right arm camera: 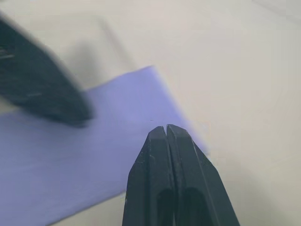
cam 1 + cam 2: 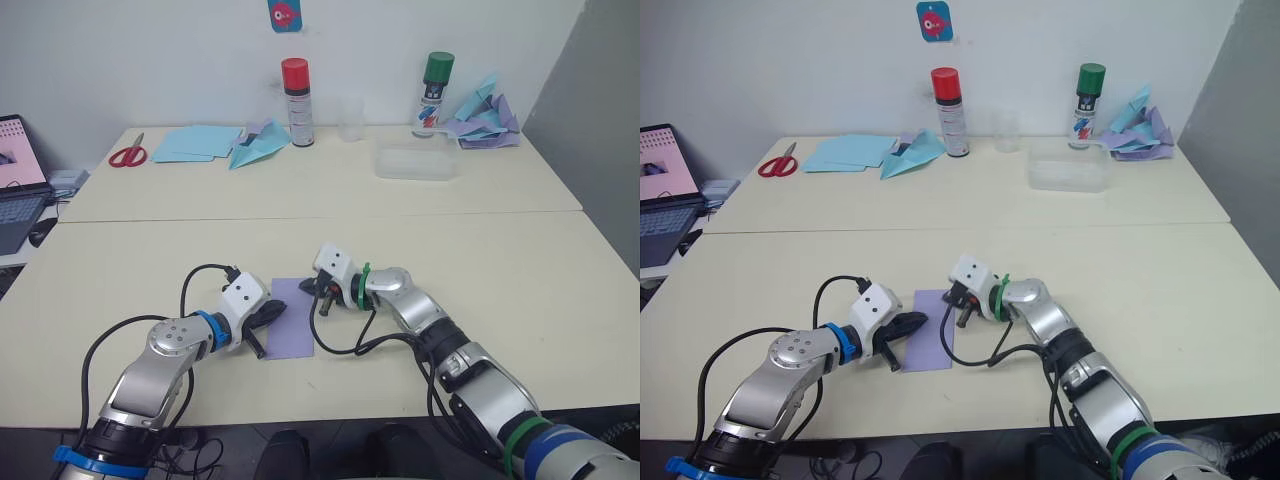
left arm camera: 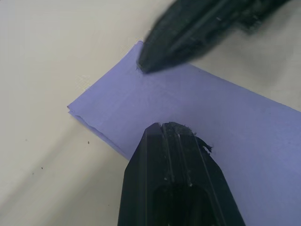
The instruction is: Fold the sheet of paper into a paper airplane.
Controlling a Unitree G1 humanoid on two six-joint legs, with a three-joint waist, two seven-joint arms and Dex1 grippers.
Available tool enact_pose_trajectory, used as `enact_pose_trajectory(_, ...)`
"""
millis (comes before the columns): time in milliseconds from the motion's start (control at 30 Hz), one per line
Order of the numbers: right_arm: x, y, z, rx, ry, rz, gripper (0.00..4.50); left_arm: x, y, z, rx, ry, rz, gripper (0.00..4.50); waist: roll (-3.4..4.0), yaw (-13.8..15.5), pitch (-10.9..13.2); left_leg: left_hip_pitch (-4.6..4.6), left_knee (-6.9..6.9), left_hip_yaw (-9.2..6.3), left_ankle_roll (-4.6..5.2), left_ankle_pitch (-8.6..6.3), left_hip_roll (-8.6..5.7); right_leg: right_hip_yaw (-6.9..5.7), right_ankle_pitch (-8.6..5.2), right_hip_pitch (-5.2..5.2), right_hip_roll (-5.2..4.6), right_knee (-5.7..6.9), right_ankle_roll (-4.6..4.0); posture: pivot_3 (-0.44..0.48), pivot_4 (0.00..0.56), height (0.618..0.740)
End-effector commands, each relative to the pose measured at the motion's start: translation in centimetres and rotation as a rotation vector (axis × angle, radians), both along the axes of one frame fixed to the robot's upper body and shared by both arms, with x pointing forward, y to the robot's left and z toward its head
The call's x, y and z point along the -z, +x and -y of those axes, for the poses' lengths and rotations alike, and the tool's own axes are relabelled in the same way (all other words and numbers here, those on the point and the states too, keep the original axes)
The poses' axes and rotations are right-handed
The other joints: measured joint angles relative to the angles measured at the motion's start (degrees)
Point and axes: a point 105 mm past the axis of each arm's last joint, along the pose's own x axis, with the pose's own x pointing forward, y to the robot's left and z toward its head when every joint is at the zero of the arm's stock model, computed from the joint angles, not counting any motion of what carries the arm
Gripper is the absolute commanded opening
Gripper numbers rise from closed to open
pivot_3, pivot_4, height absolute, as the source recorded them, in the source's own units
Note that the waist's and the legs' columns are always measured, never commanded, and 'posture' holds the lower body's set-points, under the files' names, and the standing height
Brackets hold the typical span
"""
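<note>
Both hands are clenched, fingers pressed together and grasping nothing. The left hand [image 2: 268, 315] and right hand [image 2: 322, 297] rest their tips on the folded sheet of paper [image 2: 289, 332], lying flat between them on the worktop [image 2: 150, 270]

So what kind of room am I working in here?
Likely an office or lab craft bench: cream tables against a white wall, with red scissors, spray cans, a laptop and stacked blue paper.

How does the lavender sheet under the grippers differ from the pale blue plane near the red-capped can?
The sheet of paper is lavender and lies flat as a rectangle; the pale blue plane is folded to a pointed shape. The sheet sits around the middle of the near table between the left gripper and right gripper; the plane rests far back, untouched. Both are paper on the table.
</note>
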Motion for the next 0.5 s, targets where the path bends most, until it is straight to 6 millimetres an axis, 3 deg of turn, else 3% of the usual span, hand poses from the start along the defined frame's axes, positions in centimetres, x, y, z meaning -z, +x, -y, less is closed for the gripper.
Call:
enact_pose_trajectory(33,-0.2,1.7,1.5,0.105,-0.005,0.04,0.07,3.4,-1.3,-0.2,-0.013,0.039,-0.13,0.0,0.0,0.0,0.0,-0.01,0.0,0.01,0.0,0.0,0.0,0.01,0.0,0.02,0.0,-0.01,0.0,0.0,0.15,0.74)
enact_pose_trajectory(333,-3.5,-0.5,0.8,-0.076,0.147,0.059,0.07,2.9,-0.7,0.5,-0.007,-0.003,-0.105,0.0,0.1,0.2,0.1,-0.07,-0.04,0.01,0.0,0.0,0.04,0.05,0.0,0.03,-0.06,-0.02,0.13,0.0,0.15,0.74)
enact_pose_trajectory(400,-4.7,-1.8,0.8,-0.145,0.206,0.015,0.07,2.8,-0.6,0.5,-0.009,-0.01,-0.104,0.0,0.15,0.3,0.1,-0.14,-0.03,-0.03,0.01,0.0,0.04,0.04,0.0,0.02,-0.12,-0.02,0.19,0.0,0.15,0.74)
enact_pose_trajectory(500,-4.2,-4.0,1.1,-0.237,0.15,-0.053,0.07,2.8,-0.7,0.7,-0.006,-0.021,-0.101,0.0,0.17,0.6,0.2,-0.15,-0.04,-0.06,0.0,0.0,0.03,0.02,-0.03,0.02,-0.17,-0.03,0.27,0.0,0.15,0.74)
